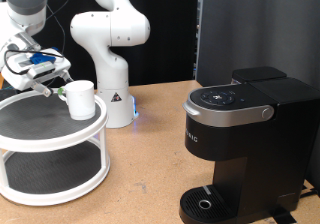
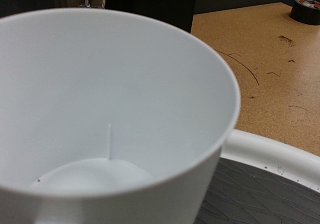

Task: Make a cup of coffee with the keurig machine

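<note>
While the gripper, fully open, hovers at its nine o'clock, the small white ceramic cup sits on the round white two-tier stand.

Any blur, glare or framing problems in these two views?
Exterior view: evenly lit, the gripper by the cup looks soft, and light glare shows on the keurig machine lid. Wrist view: the cup fills the frame, slightly soft, hiding the fingers; background table sharper.
</note>
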Motion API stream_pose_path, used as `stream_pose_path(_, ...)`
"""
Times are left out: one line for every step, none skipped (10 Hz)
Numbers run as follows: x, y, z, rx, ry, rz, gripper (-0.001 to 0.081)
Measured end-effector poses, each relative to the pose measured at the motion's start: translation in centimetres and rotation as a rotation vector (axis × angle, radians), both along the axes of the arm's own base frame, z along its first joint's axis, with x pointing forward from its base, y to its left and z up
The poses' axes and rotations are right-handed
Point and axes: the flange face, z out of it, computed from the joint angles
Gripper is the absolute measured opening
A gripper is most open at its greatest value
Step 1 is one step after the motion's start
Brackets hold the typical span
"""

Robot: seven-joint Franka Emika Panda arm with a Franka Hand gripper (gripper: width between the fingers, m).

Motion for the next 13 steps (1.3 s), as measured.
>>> stream_pose_path(0.03, 0.04, -0.02, 0.0, 0.001, 0.002, 0.0807)
stream_pose_path(0.04, 0.05, -0.06, -0.001, 0.004, 0.003, 0.078)
stream_pose_path(0.05, 0.08, -0.09, -0.003, 0.006, 0.005, 0.078)
stream_pose_path(0.1, 0.09, -0.11, -0.006, 0.009, 0.007, 0.0607)
stream_pose_path(0.18, 0.09, -0.16, -0.011, 0.015, 0.007, 0.0607)
stream_pose_path(0.26, 0.07, -0.25, -0.017, 0.022, 0.006, 0.0425)
stream_pose_path(0.33, 0.04, -0.31, -0.022, 0.028, 0.003, 0.0288)
stream_pose_path(0.43, 0.07, -0.3, -0.026, 0.034, 0.003, 0.0288)
stream_pose_path(0.5, 0.12, -0.27, -0.027, 0.038, 0.004, 0.0106)
stream_pose_path(0.58, 0.17, -0.22, -0.027, 0.041, 0.004, 0.0075)
stream_pose_path(0.68, 0.23, -0.13, -0.027, 0.046, 0.003, 0.0075)
stream_pose_path(0.75, 0.25, -0.06, -0.027, 0.051, 0.001, 0.0075)
stream_pose_path(0.86, 0.27, 0.13, -0.022, 0.061, -0.002, 0.0075)
